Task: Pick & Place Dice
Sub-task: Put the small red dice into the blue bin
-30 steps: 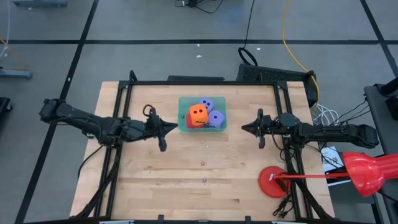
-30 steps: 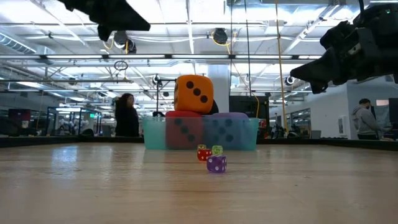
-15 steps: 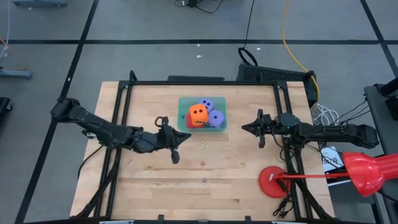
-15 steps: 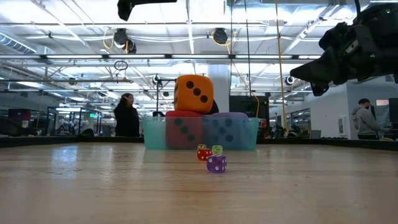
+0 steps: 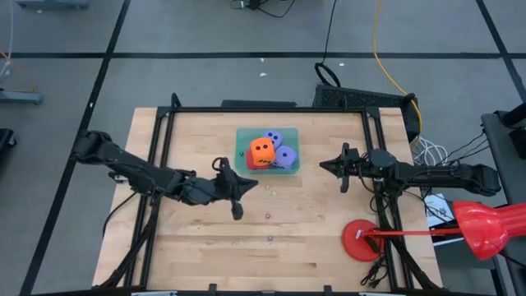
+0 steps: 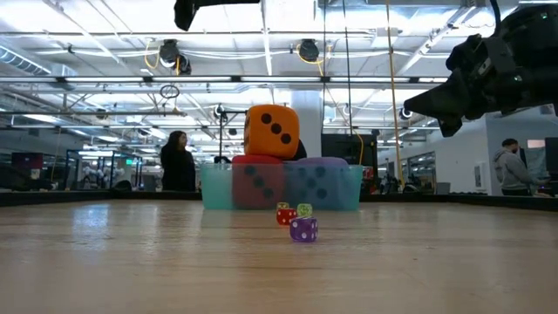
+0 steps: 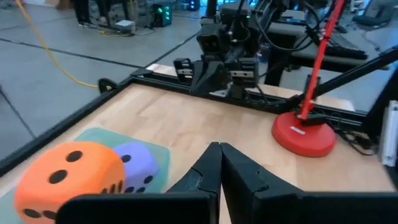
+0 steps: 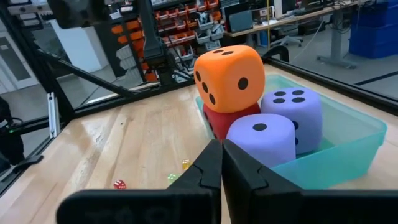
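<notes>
In the overhead view the dice sit piled in a teal tray [image 5: 242, 162] at the upper centre of the wooden counter [image 5: 197, 238]: the orange die [image 5: 262, 150] rides on top of the red die [image 5: 251, 161], with the two purple-blue dice [image 5: 285, 157] packed against them on the tray's right side. The left pincer [image 5: 236, 196] hangs just below and left of the tray, above the counter and apart from the dice; its wrist view shows its fingers pressed together with nothing between them, the orange die just left of them in that frame. The right pincer [image 5: 336, 168] waits to the right of the tray, level with it, pointing at the dice, its fingers likewise closed and empty. Four tiny dice [image 6: 296, 221] lie on the bare counter below the tray, and a red round disc [image 5: 363, 240] sits at the lower right.
</notes>
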Motion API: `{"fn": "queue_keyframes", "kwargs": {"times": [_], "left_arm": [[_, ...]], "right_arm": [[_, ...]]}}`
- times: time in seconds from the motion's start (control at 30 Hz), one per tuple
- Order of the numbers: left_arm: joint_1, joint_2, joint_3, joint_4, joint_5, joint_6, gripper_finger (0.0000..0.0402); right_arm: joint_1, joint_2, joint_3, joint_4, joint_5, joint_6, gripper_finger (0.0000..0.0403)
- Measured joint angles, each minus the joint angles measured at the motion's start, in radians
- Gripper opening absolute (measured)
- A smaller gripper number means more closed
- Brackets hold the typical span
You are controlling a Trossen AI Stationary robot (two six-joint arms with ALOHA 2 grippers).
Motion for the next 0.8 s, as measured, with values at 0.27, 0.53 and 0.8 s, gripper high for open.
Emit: {"fn": "queue_keyframes", "kwargs": {"times": [0.27, 0.53, 0.8], "left_arm": [[-0.034, 0.1, 0.0, 0.013, 0.065, -0.052, 0.0011], [-0.085, 0.286, 0.0, 0.059, 0.124, -0.052, 0.0022], [-0.075, 0.412, 0.0, 0.063, 0.16, -0.089, 0.0126]], "right_arm": [[0.0, 0.0, 0.0, 0.0, -0.005, -0.045, 0.0002], [0.0, 0.0, 0.0, 0.0, -0.005, -0.078, 0.0004], [0.0, 0.0, 0.0, 0.0, -0.005, -0.089, 0.0004]]}}
